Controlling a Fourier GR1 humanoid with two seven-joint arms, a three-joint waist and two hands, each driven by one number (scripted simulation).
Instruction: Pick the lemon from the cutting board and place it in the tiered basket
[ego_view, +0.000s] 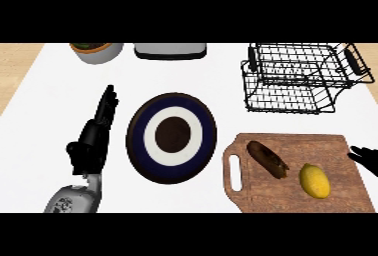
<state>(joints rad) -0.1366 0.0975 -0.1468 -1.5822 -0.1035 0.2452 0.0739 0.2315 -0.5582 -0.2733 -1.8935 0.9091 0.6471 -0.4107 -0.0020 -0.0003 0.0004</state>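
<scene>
- Right hand (365, 157) at worktop's right edge, only fingertips show, can't tell its state; apart from lemon.
- Left hand (97, 131) fingers straight, resting left of plate (140, 145).
- Lemon (314, 180) on cutting board (295, 197), near-right corner, beside a brown item (267, 159).
- Tiered basket (303, 77) far right.
- Bowl (97, 51), appliance (170, 50) at far edge.

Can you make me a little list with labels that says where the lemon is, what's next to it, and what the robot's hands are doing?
lemon: lying on the cutting board, not held
beside it: a brown oblong item, to its left
tiered basket: behind the board
plate: left of the board
left hand: open, left of the plate
right hand: at the right edge, near the board
</scene>
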